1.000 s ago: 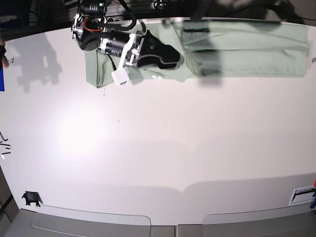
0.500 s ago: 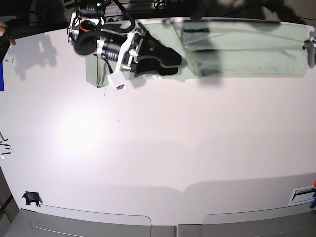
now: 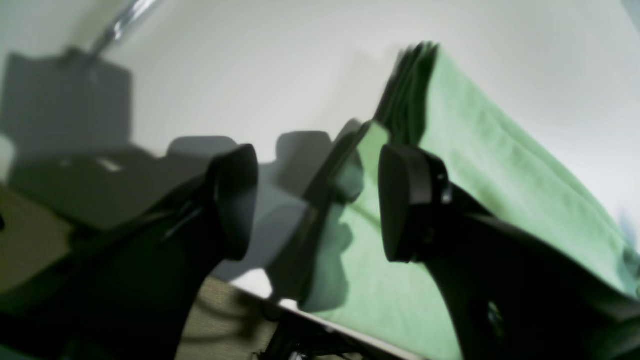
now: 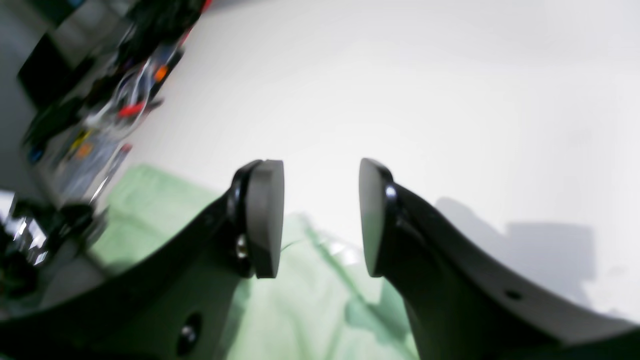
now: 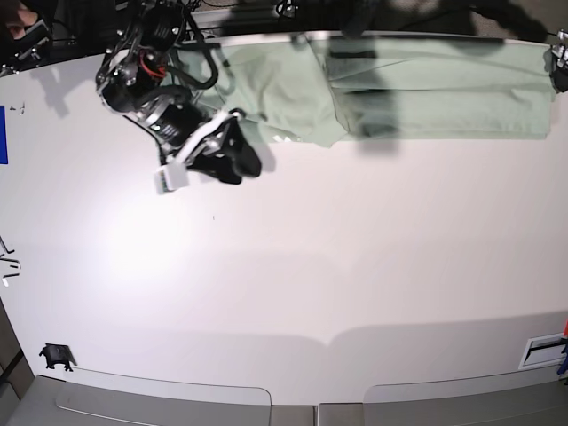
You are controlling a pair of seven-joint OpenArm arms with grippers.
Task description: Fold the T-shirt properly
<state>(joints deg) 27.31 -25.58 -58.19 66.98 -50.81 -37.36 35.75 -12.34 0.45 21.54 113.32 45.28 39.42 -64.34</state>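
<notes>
The T-shirt [image 5: 426, 89] is a pale green cloth stretched along the table's far edge, folded into a long band. My right gripper [image 5: 241, 160] hangs over the white table just off the shirt's near-left edge. In the right wrist view its fingers [image 4: 265, 215] stand open and empty, with green cloth [image 4: 300, 315] below them. My left gripper [image 3: 320, 200] is open at the shirt's right end; a folded cloth edge [image 3: 475, 165] lies just beyond its pads, not gripped. In the base view that arm shows only as a sliver [image 5: 561, 67] at the right border.
Cables and equipment [image 5: 293, 9] crowd the strip behind the table's far edge. A small black object [image 5: 55, 357] lies at the near left corner. A white slotted part [image 5: 543, 351] sits at the near right edge.
My right arm has swung off the shirt toward the near left, its gripper now over bare table. The left gripper has opened wider at the shirt's right end.
</notes>
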